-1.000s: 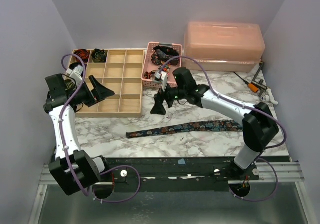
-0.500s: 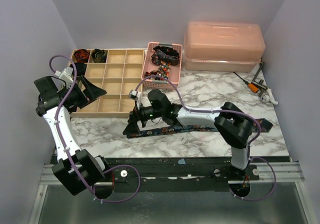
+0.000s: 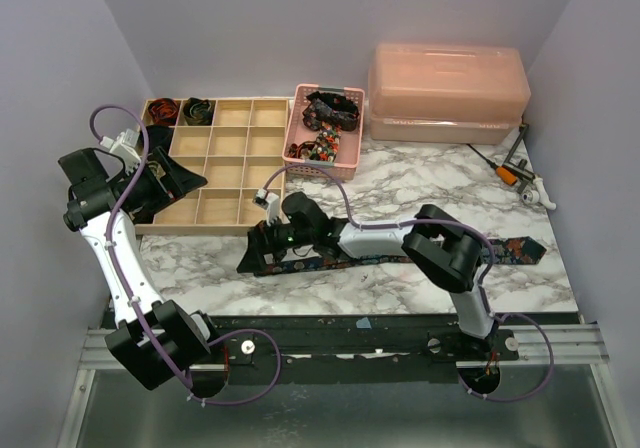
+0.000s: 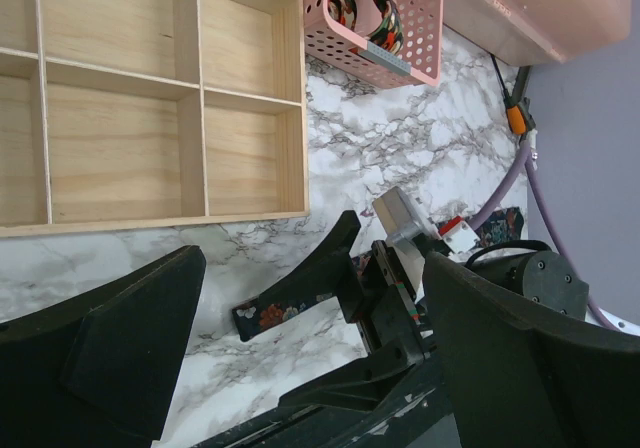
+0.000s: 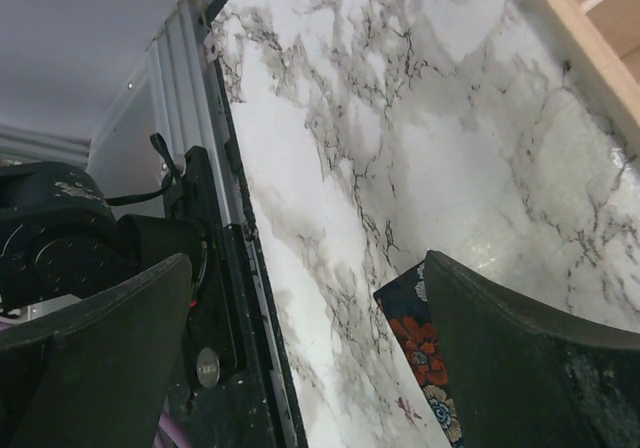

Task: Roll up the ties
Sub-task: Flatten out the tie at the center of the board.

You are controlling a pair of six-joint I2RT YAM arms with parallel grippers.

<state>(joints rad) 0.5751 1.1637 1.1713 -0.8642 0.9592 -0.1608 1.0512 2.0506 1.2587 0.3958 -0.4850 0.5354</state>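
Marbled table (image 3: 400,183) holds a tie (image 3: 515,251); left end effector (image 3: 195,183), right end effector (image 3: 252,253) both apart.

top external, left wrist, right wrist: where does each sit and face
Top external: above and behind the arms, looking down on the table; both arms show.
Left wrist: on the left arm, facing the wooden tray, pink basket and right arm past its open left hand.
Right wrist: low over the table's near edge, open right hand framing the tie's end.
Both wrist views share that tie end.
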